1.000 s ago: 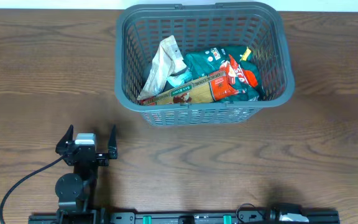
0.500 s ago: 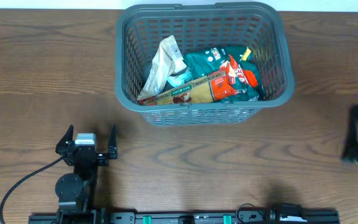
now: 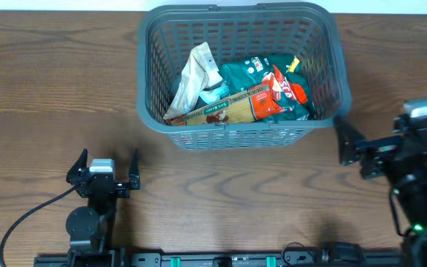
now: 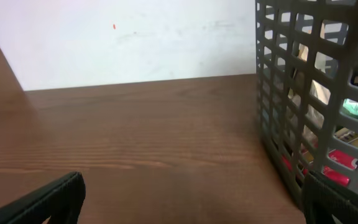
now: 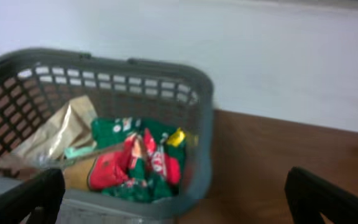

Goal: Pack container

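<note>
Overhead: The container [image 3: 237,138] is sitting on the wooden surface [image 3: 50,89] at the far middle. Inside, toward its near side, a pale crumpled packet [image 3: 197,73] is leaning at the left, a green packet [image 3: 247,77] and a red packet [image 3: 285,90] are lying at the right, and a long pasta packet [image 3: 227,110] is resting along the near wall. The left end effector [image 3: 107,160] is waiting on the near left, well apart from the container, jaws spread wide and gripping nothing. A black cable [image 3: 28,216] is curving away from its arm. The right end effector [image 3: 356,153] is hanging just beside the container's near right corner, jaws released, nothing between them.

Left wrist: Both dark fingers [image 4: 50,199] are showing at the bottom corners, far apart. The container's lattice side is filling the right edge, with packets glimpsed through the slots. Bare surface is lying ahead, with a white wall [image 4: 135,37] behind.

Right wrist: The view is blurring. The fingertips [image 5: 27,198] are framing the bottom corners, wide apart. The container is sitting left of centre, with the pale, green and red packets visible over its rim.
</note>
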Motion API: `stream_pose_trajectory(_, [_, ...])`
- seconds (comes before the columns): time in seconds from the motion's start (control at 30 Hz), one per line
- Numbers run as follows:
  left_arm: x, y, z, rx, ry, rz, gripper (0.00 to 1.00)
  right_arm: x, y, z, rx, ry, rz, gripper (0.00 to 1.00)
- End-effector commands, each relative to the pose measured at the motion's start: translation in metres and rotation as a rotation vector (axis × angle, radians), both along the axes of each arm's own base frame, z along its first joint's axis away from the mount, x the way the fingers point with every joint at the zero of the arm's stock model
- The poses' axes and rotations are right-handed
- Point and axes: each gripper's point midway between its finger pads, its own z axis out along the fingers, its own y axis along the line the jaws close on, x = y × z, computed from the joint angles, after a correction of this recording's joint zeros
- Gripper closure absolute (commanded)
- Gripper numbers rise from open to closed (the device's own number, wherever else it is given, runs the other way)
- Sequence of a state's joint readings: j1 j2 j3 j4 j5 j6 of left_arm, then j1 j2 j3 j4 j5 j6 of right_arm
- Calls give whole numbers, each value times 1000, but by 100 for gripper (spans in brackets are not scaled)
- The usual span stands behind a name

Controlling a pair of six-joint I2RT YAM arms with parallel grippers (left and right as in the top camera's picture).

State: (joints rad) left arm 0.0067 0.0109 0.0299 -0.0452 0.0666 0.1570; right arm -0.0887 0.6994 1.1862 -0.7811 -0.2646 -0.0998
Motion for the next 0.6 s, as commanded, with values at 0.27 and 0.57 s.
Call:
stream_pose_trajectory(0.27, [0, 3, -16, 8, 40, 13, 1, -2, 19, -90, -22, -48, 127, 1])
stream_pose_trajectory(0.57, [0, 3, -16, 8, 40, 13, 1, -12, 31, -132, -229, -166, 250, 1])
